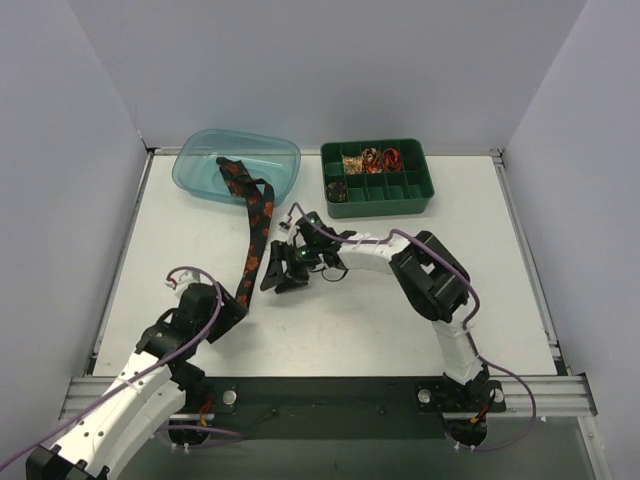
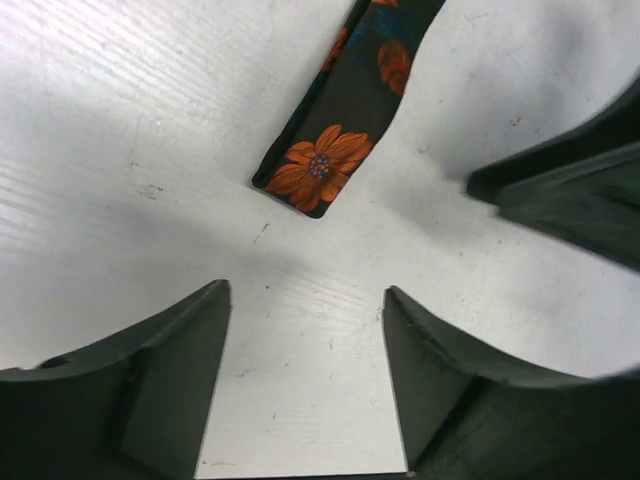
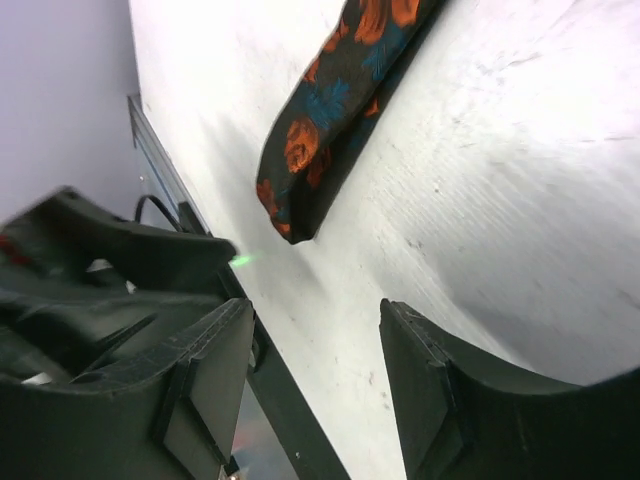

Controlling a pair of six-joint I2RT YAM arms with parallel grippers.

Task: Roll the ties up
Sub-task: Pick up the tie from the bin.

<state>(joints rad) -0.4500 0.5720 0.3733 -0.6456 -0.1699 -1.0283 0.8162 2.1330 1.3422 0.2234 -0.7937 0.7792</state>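
One black tie with orange-red flowers lies flat on the table. Its far end rests in a blue tub and its near end points toward my arms. My left gripper is open and empty just short of that near end. The end shows in the left wrist view ahead of the open gripper. My right gripper is open and empty just right of the same end. The tie also shows in the right wrist view, beyond the open gripper. No other unrolled tie is in view.
A green compartment tray with small rolled items stands at the back right. The blue tub stands at the back left. Grey walls close the table's sides and back. My right gripper's dark finger shows beside the tie in the left wrist view.
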